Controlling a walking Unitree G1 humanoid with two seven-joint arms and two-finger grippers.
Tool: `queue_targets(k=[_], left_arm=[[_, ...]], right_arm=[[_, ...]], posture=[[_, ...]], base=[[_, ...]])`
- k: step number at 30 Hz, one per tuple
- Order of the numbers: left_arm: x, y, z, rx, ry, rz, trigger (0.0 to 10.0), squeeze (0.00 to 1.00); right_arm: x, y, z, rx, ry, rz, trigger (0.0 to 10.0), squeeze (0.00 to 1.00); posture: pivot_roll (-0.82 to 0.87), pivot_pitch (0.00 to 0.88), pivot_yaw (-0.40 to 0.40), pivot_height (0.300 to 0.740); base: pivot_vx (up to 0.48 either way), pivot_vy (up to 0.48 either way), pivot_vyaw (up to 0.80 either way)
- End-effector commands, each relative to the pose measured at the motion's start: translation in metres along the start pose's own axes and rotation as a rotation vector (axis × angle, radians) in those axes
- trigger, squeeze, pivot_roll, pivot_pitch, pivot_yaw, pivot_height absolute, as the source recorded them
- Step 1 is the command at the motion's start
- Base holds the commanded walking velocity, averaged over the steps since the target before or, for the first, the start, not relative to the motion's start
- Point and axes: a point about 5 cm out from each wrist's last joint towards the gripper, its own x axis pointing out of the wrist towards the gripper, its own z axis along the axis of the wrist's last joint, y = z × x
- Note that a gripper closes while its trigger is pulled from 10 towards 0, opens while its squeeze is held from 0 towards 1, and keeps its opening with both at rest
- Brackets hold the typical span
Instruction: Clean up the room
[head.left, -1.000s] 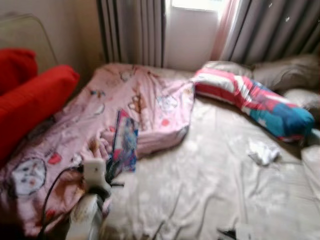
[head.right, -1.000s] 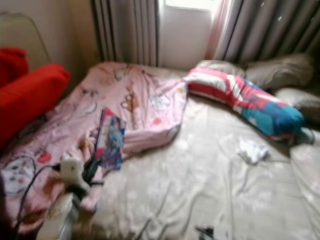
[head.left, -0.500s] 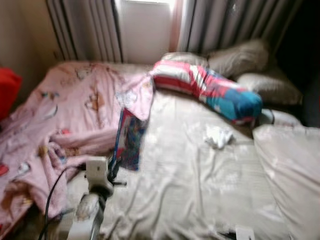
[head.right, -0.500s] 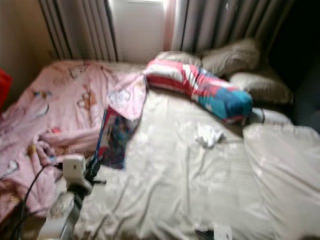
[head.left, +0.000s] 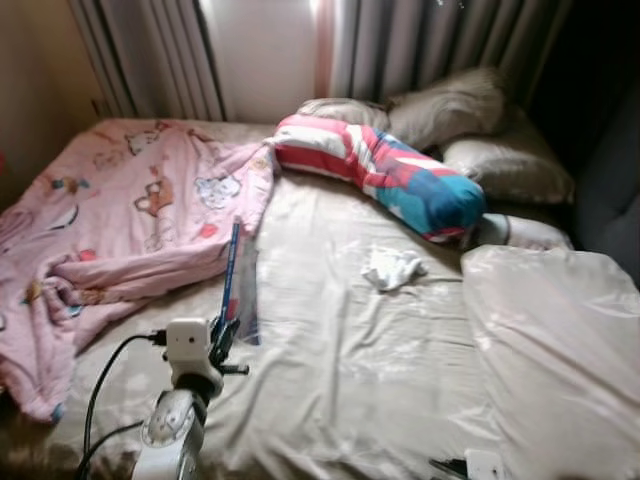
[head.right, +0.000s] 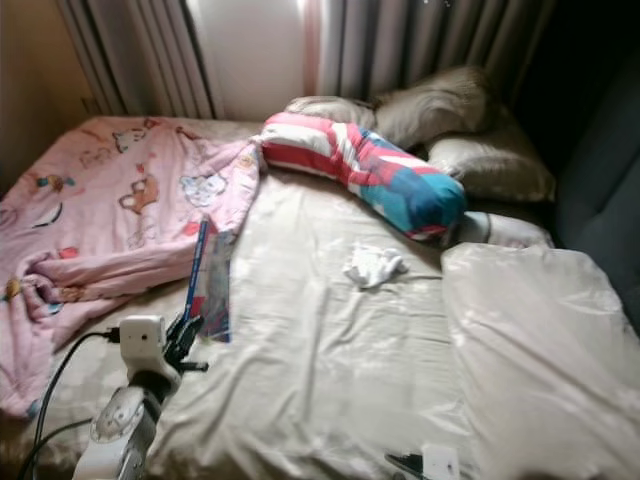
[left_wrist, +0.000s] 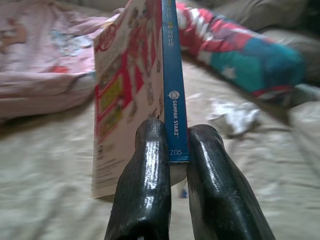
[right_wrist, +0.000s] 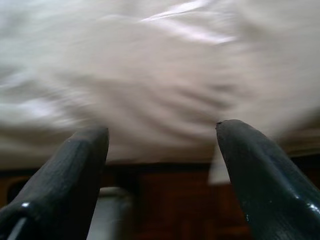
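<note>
My left gripper (left_wrist: 172, 150) is shut on a thin book with a blue spine (left_wrist: 172, 85), held upright on edge above the bed near its front left. From the head views the book (head.left: 235, 285) stands edge-on just beyond the left gripper (head.left: 222, 335). A crumpled white cloth (head.left: 390, 267) lies mid-bed, and a pink cartoon blanket (head.left: 110, 210) is bunched over the left side. My right gripper (right_wrist: 160, 150) is open, with blurred beige bedding (right_wrist: 150, 75) beyond its fingers and dark floor below.
A striped red, white and blue bolster (head.left: 380, 175) lies across the head of the bed with grey pillows (head.left: 460, 110) behind. A large beige pillow lies flat at the right. Curtains (head.left: 400, 40) and a window sit behind the bed.
The camera has swung right: the red cushions have left the picture and the right side of the bed has come in. The book, still gripped, has turned from face-on to edge-on.
</note>
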Motion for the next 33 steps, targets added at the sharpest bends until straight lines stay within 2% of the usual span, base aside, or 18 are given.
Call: queue_targets(k=[1,11,17,22,24,27,33], left_arm=[[0.003,0.002,0.012,0.014,-0.055,-0.012,10.0,0.00],[0.003,0.000,0.012,0.013,-0.054,-0.026,10.0,0.00],[0.003,-0.002,0.011,-0.001,-0.039,-0.047,10.0,0.00],[0.001,-0.009,0.005,-0.019,-0.001,-0.108,10.0,0.00],[-0.001,-0.019,-0.001,-0.052,0.047,-0.190,10.0,0.00],[-0.004,-0.026,-0.006,-0.073,0.084,-0.246,10.0,0.00],[-0.003,-0.024,-0.007,-0.074,0.087,-0.234,10.0,0.00]], right_arm=[[-0.001,0.006,-0.004,0.010,0.013,0.012,10.0,0.00],[0.000,0.007,-0.004,0.012,0.010,0.015,10.0,0.00],[-0.001,0.008,-0.004,0.014,0.009,0.016,10.0,0.00],[-0.001,0.008,-0.004,0.014,0.008,0.016,10.0,0.00],[-0.001,0.008,-0.004,0.014,0.006,0.015,10.0,0.00],[-0.001,0.008,-0.004,0.015,0.003,0.014,10.0,0.00],[-0.001,0.008,-0.003,0.025,-0.014,0.010,10.0,0.00]], posture=[[0.00,0.155,-0.037,0.734],[0.00,0.149,-0.034,0.734],[0.00,0.147,-0.032,0.734],[0.00,0.152,-0.032,0.734],[0.00,0.156,-0.032,0.734],[0.00,0.156,-0.032,0.734],[0.00,0.160,-0.035,0.734]], base=[[0.000,-0.409,0.00],[0.000,-0.368,0.00],[0.000,0.000,0.00],[0.000,0.000,0.00],[0.000,0.000,0.00],[0.000,0.000,0.00],[0.000,0.000,0.00]])
